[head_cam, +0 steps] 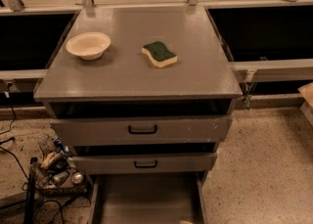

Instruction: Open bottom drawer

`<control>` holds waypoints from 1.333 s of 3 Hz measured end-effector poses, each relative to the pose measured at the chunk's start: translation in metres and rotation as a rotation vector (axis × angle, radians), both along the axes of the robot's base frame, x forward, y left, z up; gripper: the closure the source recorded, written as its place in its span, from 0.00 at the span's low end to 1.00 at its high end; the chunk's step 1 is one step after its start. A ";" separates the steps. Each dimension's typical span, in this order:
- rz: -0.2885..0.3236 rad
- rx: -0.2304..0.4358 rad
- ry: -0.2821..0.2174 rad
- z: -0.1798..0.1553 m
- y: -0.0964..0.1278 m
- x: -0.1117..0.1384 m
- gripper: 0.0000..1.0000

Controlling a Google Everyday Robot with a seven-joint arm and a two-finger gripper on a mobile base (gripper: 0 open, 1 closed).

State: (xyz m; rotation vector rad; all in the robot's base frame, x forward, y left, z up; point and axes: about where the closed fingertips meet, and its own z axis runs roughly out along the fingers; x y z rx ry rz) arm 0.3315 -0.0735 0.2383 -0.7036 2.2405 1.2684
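The bottom drawer of the grey cabinet is pulled out toward me. Its plain grey tray shows at the bottom edge of the camera view, and its front and handle are cut off below the frame. Above it are the mid-sized drawer front and the tallest drawer front, each with a black bar handle. My gripper is not in view.
A cream bowl and a green-and-yellow sponge lie on the cabinet top. A cluttered box of small items and cables sits on the floor to the left. Speckled floor lies to the right.
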 end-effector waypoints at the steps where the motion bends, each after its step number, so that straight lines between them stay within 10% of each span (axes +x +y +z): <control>1: 0.045 0.018 0.010 0.018 -0.017 -0.027 0.00; 4: 0.074 0.079 0.007 0.038 -0.029 -0.056 0.00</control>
